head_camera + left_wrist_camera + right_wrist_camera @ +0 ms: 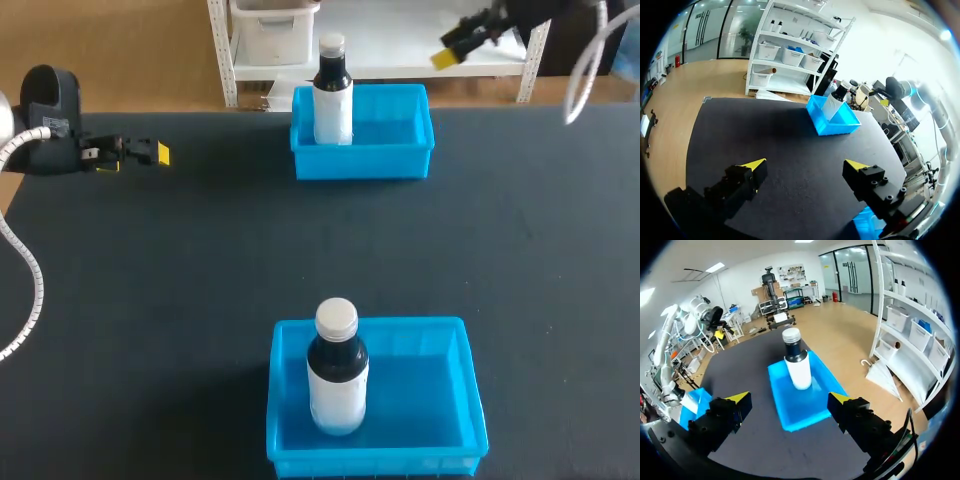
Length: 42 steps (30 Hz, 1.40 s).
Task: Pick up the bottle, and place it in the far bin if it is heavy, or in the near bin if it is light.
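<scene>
Dark plastic bottle with white label and cap [337, 378] stands upright in the blue plastic near bin [372, 463] at the near edge of the surface [180, 290]. A second matching bottle [333, 98] stands in the blue far bin [362, 164] at the far edge. My left tool [805, 166] sits wide open and empty by the left edge. My right tool [789, 398] hangs past the far edge, equally open, holding nothing.
</scene>
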Each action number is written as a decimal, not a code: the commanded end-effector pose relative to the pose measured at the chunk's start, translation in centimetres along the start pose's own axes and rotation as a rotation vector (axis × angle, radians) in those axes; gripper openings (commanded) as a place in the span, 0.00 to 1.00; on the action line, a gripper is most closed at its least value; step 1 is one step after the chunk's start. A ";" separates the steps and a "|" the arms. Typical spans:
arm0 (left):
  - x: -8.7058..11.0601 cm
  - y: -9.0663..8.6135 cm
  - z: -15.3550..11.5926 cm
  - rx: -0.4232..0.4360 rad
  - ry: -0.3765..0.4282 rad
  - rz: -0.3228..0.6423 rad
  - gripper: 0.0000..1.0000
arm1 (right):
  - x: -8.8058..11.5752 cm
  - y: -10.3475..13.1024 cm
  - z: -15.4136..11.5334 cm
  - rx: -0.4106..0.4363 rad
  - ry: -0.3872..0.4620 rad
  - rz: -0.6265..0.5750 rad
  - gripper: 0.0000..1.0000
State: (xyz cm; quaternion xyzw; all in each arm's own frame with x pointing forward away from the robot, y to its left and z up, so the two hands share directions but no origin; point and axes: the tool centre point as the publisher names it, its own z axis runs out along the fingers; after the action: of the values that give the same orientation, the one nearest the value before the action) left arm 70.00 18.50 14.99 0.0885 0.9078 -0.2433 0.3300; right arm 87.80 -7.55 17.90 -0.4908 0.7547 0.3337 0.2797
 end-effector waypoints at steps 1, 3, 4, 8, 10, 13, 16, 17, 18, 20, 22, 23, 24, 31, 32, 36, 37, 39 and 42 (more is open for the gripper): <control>0.0 0.0 0.0 0.000 0.000 0.000 1.00 | 2.1 8.9 -4.8 0.365 -0.052 -0.001 1.00; 0.0 0.0 0.0 0.000 0.000 0.000 1.00 | 2.5 10.2 -5.2 0.383 -0.049 -0.001 1.00; 0.0 0.0 0.0 0.000 0.000 0.000 1.00 | 2.7 10.8 -5.2 0.393 -0.045 -0.002 1.00; 0.0 0.0 0.0 0.000 0.000 0.000 1.00 | 3.3 12.8 -5.4 0.426 -0.036 0.001 1.00; 0.0 0.0 0.0 0.000 0.000 0.000 1.00 | 3.5 13.6 -5.3 0.440 -0.033 0.001 1.00; 0.0 0.0 0.0 0.000 0.000 0.000 1.00 | 3.8 14.7 -4.8 0.465 -0.019 -0.005 1.00; 0.0 0.0 0.0 0.000 0.000 0.000 1.00 | 4.2 15.7 -4.2 0.478 0.000 -0.015 1.00; 0.0 0.0 0.0 0.000 0.000 0.000 1.00 | 4.3 15.9 -3.9 0.480 0.005 -0.020 1.00; 0.0 0.0 0.0 0.000 0.000 0.000 1.00 | 4.5 16.1 -3.6 0.484 0.015 -0.024 1.00; 0.0 0.0 0.0 0.000 0.000 0.000 1.00 | 4.8 16.4 -3.1 0.485 0.025 -0.027 1.00; 0.0 0.0 0.0 0.000 0.000 0.000 1.00 | 5.2 16.5 -2.8 0.476 0.030 -0.026 1.00; 0.0 0.0 0.0 0.000 0.000 0.000 1.00 | 5.3 16.5 -2.7 0.471 0.031 -0.024 1.00; 0.0 0.0 0.0 0.000 0.000 0.000 1.00 | 5.4 16.5 -2.6 0.461 0.029 -0.023 1.00; 0.0 0.0 0.0 0.000 0.000 0.000 1.00 | 6.2 16.4 -2.6 0.430 0.029 -0.008 1.00; 0.0 0.0 0.0 0.000 0.000 0.000 1.00 | 6.3 16.4 -2.7 0.428 0.035 0.000 1.00; 0.0 0.0 0.0 0.000 0.000 0.000 1.00 | 6.6 16.3 -2.9 0.360 0.050 0.054 1.00; 0.0 0.0 0.0 0.000 0.000 0.000 1.00 | 6.6 16.3 -2.9 0.360 0.050 0.054 1.00; 0.0 0.0 0.0 0.000 0.000 0.000 1.00 | 6.6 16.3 -2.9 0.360 0.050 0.054 1.00; 0.0 0.0 0.0 0.000 0.000 0.000 1.00 | 6.6 16.3 -2.9 0.360 0.050 0.054 1.00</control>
State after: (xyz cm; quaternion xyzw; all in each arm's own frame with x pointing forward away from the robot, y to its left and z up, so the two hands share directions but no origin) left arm 70.00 18.50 14.99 0.0885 0.9078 -0.2433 0.3300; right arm 70.59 -8.68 18.40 -0.4676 0.7827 0.3130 0.2659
